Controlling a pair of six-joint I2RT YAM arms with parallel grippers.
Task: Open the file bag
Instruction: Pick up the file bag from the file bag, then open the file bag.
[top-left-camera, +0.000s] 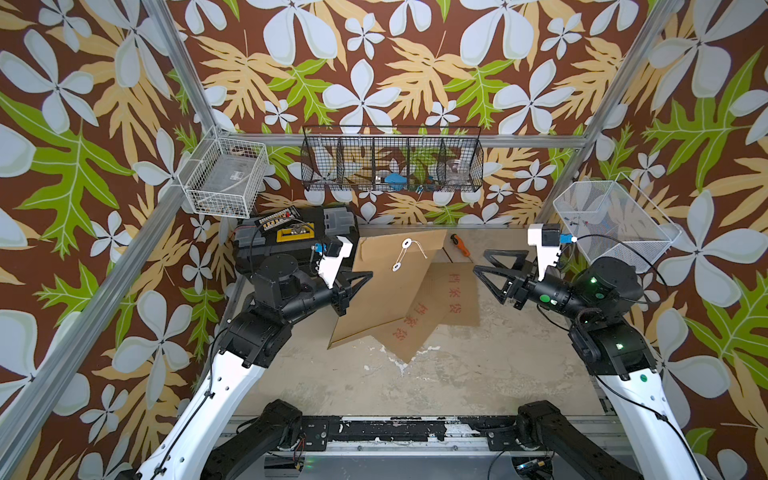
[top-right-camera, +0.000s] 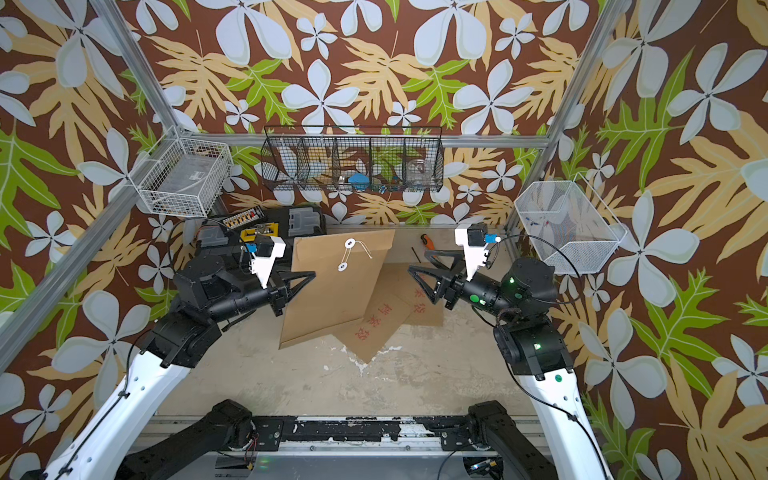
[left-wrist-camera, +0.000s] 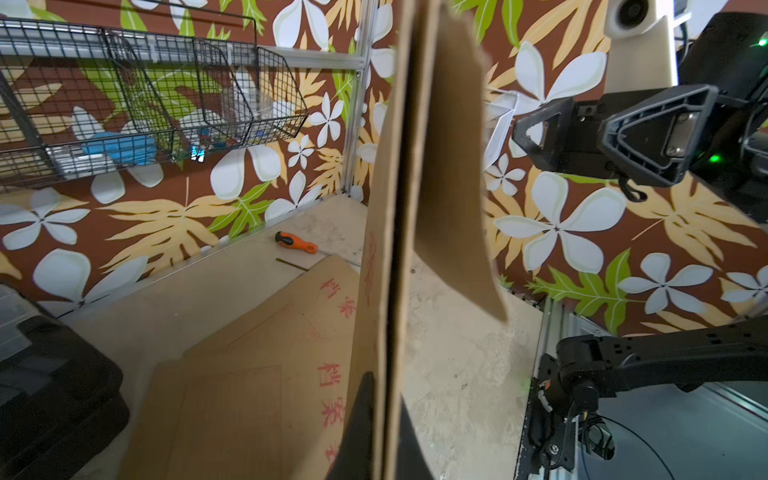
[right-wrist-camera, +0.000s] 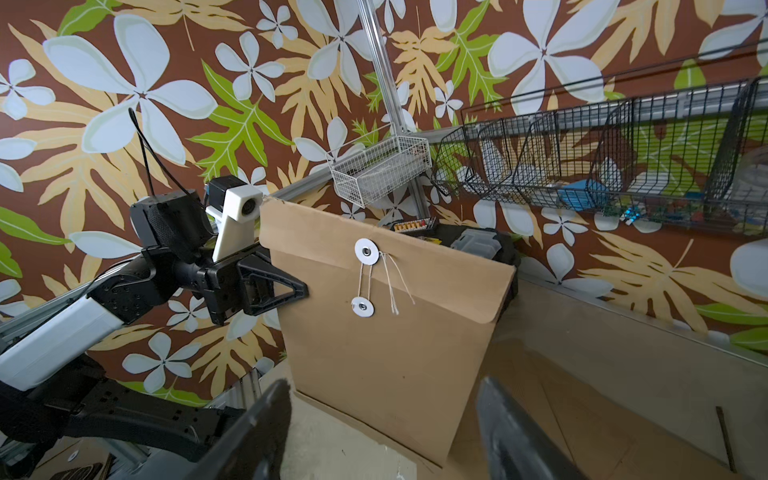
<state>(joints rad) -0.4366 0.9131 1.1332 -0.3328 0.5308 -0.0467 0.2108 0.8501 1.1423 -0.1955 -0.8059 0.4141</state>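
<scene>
1. Near, bare table (top-left-camera: 415, 382).
2. Mid-left, left gripper (top-left-camera: 358, 279) clamped on the left edge of the file bag (top-left-camera: 386, 291), holding it raised and tilted above spare bags (top-left-camera: 451, 299) lying flat.
3. Mid-right, right gripper (top-left-camera: 481, 261) spread apart, empty, clear of the bag.
4. Step in hand, seemingly: undoing the string (right-wrist-camera: 365, 279), looped down to the lower disc (right-wrist-camera: 363, 306), ends dangling.
5. Next, likely: slip that loop off, then lift the flap (right-wrist-camera: 436, 278).
6. Far, a screwdriver (top-left-camera: 460, 245), untouched.

You've got three brown kraft-paper file bags (top-left-camera: 382, 291) (top-left-camera: 409, 332) (top-left-camera: 455, 291), three wire mesh baskets (top-left-camera: 226, 178) (top-left-camera: 392, 164) (top-left-camera: 611, 220), one black plastic toolbox (top-left-camera: 316, 220) and one orange-handled hand tool (top-left-camera: 460, 245). Count two white round paper discs (top-left-camera: 406, 242) (top-left-camera: 397, 266) on one bag.
</scene>
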